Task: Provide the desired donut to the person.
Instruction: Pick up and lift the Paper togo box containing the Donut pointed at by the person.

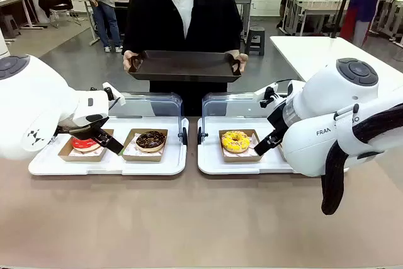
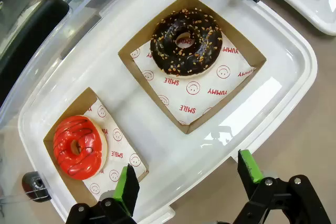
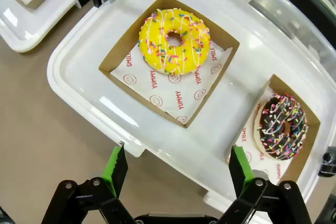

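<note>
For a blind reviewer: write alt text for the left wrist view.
The open left tool hovers at the edge of a white tray holding two boxed donuts: a chocolate donut with nut sprinkles and a red-glazed donut.

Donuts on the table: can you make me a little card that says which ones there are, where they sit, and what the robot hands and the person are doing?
Left white tray: red-iced donut, chocolate donut with nut bits
Right white tray: yellow sprinkled donut, chocolate donut with coloured sprinkles
Left gripper: open, above the left tray's edge, holding nothing
Right gripper: open, above the right tray's edge, holding nothing
Person: holds a dark tray with both hands, far side
</note>
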Robot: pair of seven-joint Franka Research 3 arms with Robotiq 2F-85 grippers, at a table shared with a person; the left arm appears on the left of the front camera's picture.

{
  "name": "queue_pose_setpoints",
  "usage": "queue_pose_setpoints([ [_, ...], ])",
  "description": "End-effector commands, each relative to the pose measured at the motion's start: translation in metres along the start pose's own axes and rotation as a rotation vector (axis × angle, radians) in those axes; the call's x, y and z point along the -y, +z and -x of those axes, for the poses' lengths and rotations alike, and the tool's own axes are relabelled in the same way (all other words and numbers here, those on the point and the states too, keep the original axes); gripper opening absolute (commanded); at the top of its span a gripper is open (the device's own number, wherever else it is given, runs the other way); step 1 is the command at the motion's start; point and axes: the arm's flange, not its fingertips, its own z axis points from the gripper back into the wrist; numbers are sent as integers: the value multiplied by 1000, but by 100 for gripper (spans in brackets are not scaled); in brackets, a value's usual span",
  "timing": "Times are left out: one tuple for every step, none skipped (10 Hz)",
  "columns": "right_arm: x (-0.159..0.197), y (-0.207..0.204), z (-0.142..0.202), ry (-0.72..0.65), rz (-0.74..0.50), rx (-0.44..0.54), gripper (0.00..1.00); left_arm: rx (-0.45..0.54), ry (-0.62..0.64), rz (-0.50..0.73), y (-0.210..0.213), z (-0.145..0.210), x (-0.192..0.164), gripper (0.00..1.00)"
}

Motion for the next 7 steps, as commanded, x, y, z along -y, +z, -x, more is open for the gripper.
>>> queue_pose_setpoints([
  [0, 0, 0, 0, 0, 0, 100, 0, 0, 0, 0, 0, 0, 100],
  [0, 0, 0, 0, 0, 0, 100, 0, 0, 0, 0, 0, 0, 100],
  [0, 0, 0, 0, 0, 0, 100, 0, 0, 0, 0, 0, 0, 100],
  [0, 0, 0, 0, 0, 0, 100, 0, 0, 0, 0, 0, 0, 100],
  [0, 0, 0, 0, 0, 0, 100, 0, 0, 0, 0, 0, 0, 100],
  [0, 0, 0, 0, 0, 0, 100, 0, 0, 0, 0, 0, 0, 100],
  [0, 0, 0, 0, 0, 0, 100, 0, 0, 0, 0, 0, 0, 100],
])
